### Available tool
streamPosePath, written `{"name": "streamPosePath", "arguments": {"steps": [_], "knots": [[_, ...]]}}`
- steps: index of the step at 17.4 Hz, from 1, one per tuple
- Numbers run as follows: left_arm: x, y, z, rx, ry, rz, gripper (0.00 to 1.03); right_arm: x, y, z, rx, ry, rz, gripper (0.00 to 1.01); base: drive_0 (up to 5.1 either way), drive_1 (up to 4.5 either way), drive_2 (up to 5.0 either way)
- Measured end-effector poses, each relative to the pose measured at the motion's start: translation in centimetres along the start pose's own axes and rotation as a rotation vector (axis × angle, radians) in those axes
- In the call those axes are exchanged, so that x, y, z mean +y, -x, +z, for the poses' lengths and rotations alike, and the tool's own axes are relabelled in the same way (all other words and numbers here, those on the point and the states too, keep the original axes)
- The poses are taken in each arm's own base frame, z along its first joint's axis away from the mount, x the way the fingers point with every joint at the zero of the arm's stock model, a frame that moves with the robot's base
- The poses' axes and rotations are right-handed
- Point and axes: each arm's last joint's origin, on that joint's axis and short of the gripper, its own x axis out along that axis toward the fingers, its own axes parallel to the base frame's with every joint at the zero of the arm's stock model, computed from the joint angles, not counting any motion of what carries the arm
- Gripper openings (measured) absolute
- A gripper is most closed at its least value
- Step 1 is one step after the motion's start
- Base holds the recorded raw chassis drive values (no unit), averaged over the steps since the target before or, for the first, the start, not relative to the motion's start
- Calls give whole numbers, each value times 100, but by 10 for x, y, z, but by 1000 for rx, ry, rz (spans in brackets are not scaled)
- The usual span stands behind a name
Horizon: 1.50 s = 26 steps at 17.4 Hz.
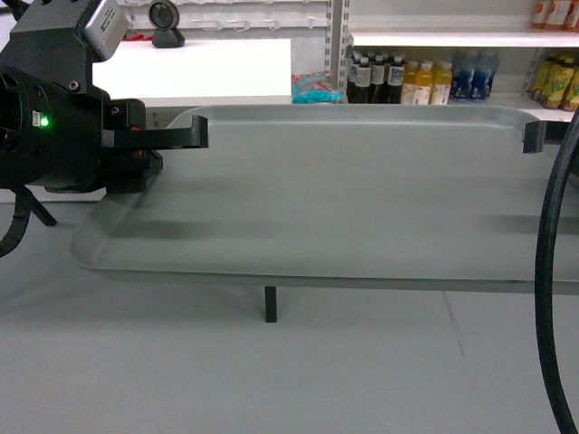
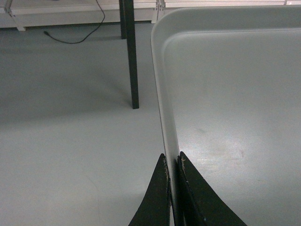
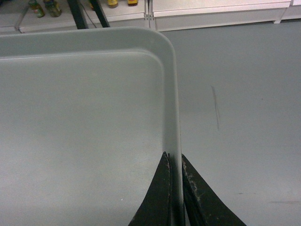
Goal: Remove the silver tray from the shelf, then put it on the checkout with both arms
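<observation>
The silver tray [image 1: 344,199] hangs level in the air over a grey floor, held by both arms. My left gripper [image 1: 194,136] is shut on its left rim, and my right gripper [image 1: 534,136] is shut on its right rim. Seen from the left wrist, the tray's rim [image 2: 164,94] runs straight into the left gripper [image 2: 172,162], pinched between both fingers. The right wrist view shows the tray [image 3: 84,117] with its rim clamped in the right gripper [image 3: 174,160]. The white checkout [image 1: 199,68] with a black scanner [image 1: 166,23] stands beyond the tray at the back left.
White shelf boards [image 1: 434,38] with drink bottles [image 1: 398,80] stand at the back right. A black post [image 1: 270,304] rises from the floor below the tray. A thick black cable [image 1: 547,271] hangs at the right edge. A thin cable [image 2: 75,37] lies on the floor.
</observation>
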Motion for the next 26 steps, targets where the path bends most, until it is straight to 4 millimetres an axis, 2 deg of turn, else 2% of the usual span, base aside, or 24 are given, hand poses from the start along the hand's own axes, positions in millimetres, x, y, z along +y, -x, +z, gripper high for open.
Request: {"name": "streamPosePath", "arguments": {"steps": [26], "knots": [[2,0,0,4,2,4,3,0,0,0,-3,0,1,3,-511,234,234]]}}
